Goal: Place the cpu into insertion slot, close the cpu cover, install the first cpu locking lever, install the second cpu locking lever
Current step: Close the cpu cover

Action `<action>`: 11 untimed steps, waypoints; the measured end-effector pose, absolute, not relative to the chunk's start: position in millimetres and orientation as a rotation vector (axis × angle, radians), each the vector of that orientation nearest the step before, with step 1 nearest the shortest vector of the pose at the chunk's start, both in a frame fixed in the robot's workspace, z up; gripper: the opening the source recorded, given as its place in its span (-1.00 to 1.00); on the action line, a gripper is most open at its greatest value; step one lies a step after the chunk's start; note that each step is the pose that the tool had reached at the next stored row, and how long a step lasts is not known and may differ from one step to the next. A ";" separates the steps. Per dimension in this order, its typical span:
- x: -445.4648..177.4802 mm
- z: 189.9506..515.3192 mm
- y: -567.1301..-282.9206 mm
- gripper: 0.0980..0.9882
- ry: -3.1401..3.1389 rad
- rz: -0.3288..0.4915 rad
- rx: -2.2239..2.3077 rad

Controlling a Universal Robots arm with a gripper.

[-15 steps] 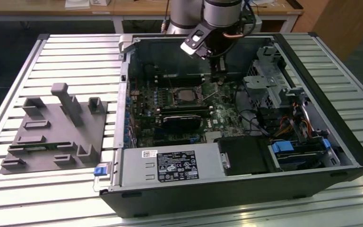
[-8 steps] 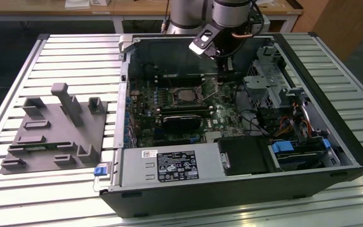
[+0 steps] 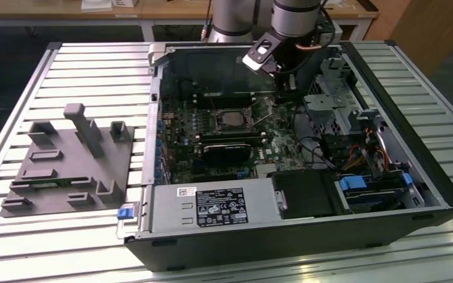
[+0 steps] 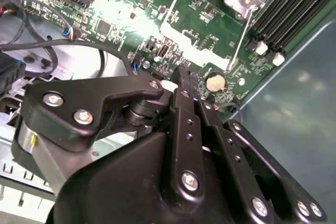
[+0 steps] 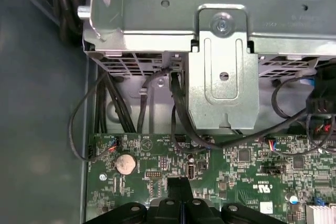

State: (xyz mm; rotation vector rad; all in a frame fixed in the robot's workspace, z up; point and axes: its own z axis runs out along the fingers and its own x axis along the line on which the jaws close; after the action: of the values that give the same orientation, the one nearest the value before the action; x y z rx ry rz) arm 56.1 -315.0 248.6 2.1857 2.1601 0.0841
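Hovering gripper [image 4: 181, 76] low over the board, fingers pinched narrow, holding nothing visible. Seeing cpu [image 3: 231, 118] seemingly seated in insertion slot [image 3: 210, 119], just to the exterior view's left of gripper. Judging locking lever [image 4: 239, 38] as thin, springy, slick wire; favouring contact near its free end

Drive cage [image 5: 223, 77], cables [image 5: 177, 111] crowd tool [image 5: 180, 183]; motherboard [image 5: 247, 169] around tip unobstructed.
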 end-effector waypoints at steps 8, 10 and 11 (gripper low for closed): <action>56.6 239.6 -315.0 -0.98 2.159 0.062 2.207; 56.9 234.9 -315.1 -0.98 2.159 0.055 2.213; 57.0 234.9 -315.1 -0.98 2.159 0.055 2.213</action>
State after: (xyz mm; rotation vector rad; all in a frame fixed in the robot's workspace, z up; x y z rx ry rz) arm 57.0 -315.1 234.9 2.2129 2.1591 0.0549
